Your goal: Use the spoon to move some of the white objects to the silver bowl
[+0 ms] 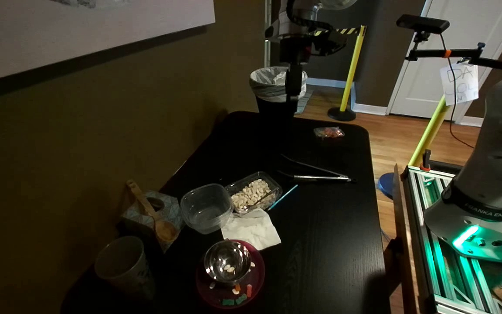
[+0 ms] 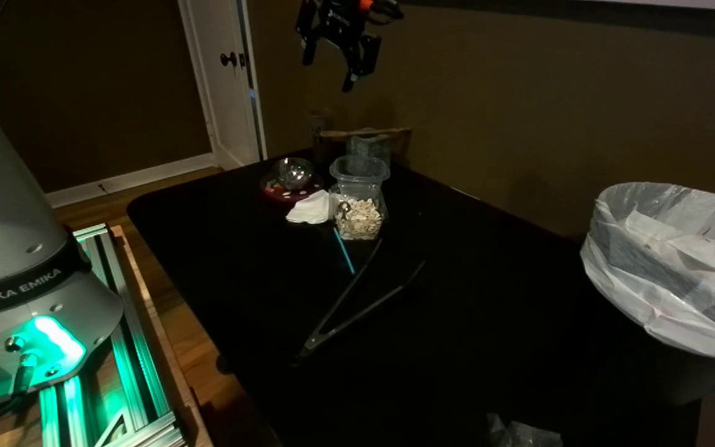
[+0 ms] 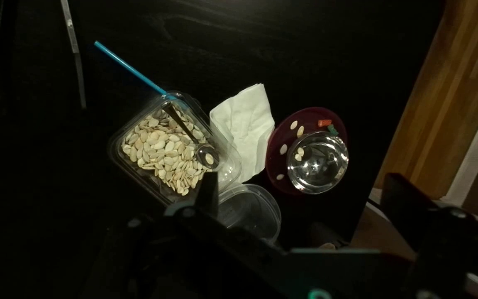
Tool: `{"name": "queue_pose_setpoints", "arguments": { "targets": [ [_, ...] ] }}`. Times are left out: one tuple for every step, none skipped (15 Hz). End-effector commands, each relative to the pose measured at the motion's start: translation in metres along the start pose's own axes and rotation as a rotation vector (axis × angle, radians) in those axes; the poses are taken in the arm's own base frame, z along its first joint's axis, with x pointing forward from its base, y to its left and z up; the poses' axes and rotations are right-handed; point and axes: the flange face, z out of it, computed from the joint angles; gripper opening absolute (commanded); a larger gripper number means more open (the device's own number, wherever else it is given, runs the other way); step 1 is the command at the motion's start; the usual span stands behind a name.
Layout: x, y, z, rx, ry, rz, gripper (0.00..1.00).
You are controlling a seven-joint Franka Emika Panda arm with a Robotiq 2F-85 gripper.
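The white objects (image 3: 162, 141), pale seed-like pieces, lie heaped in a clear rectangular tray (image 1: 273, 179). A dark metal spoon (image 3: 181, 124) rests on the heap, one piece in its round end. The silver bowl (image 1: 222, 279) stands on a dark red plate (image 3: 275, 168); a few white pieces lie inside it and several more on the plate around it. High over the table, my gripper (image 2: 329, 74) is open with nothing between its fingers. In the wrist view the gripper (image 3: 302, 176) shows its fingers wide apart, one overlapping the tray's near edge.
A clear empty tub (image 1: 206, 209), a white napkin (image 3: 245, 124) and a blue straw (image 3: 129, 70) sit beside the tray. Tongs (image 2: 345, 316) lie farther off. A wooden spoon (image 1: 164, 229) rests on a patterned box beside a tall cup (image 1: 124, 266). A bin (image 2: 661, 279) stands at the table's end.
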Motion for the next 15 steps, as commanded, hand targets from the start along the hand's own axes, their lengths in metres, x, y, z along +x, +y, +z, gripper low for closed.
{"name": "queue_pose_setpoints", "arguments": {
  "targets": [
    [0.000, 0.000, -0.001, 0.000, -0.001, 0.001, 1.00],
    [0.000, 0.000, -0.001, 0.000, 0.000, 0.001, 1.00],
    [-0.001, -0.002, 0.000, -0.009, -0.013, -0.001, 1.00],
    [0.011, 0.009, 0.001, 0.000, -0.031, 0.065, 1.00],
    [0.024, 0.023, 0.004, 0.006, -0.056, 0.098, 1.00],
    [0.040, 0.037, 0.008, 0.029, -0.050, 0.098, 1.00],
    [0.052, 0.050, 0.011, 0.032, -0.031, 0.125, 1.00],
    [0.063, 0.064, 0.019, 0.038, -0.036, 0.131, 1.00],
    [0.073, 0.078, 0.026, 0.034, -0.043, 0.139, 1.00],
    [0.081, 0.091, 0.037, 0.044, -0.072, 0.149, 1.00],
    [0.089, 0.105, 0.049, 0.050, -0.103, 0.165, 1.00],
    [0.093, 0.118, 0.065, 0.076, -0.155, 0.169, 1.00],
    [0.098, 0.128, 0.082, 0.114, -0.204, 0.158, 1.00],
    [0.102, 0.137, 0.100, 0.149, -0.245, 0.141, 1.00],
    [0.103, 0.142, 0.111, 0.183, -0.290, 0.137, 1.00]
  ]
}}
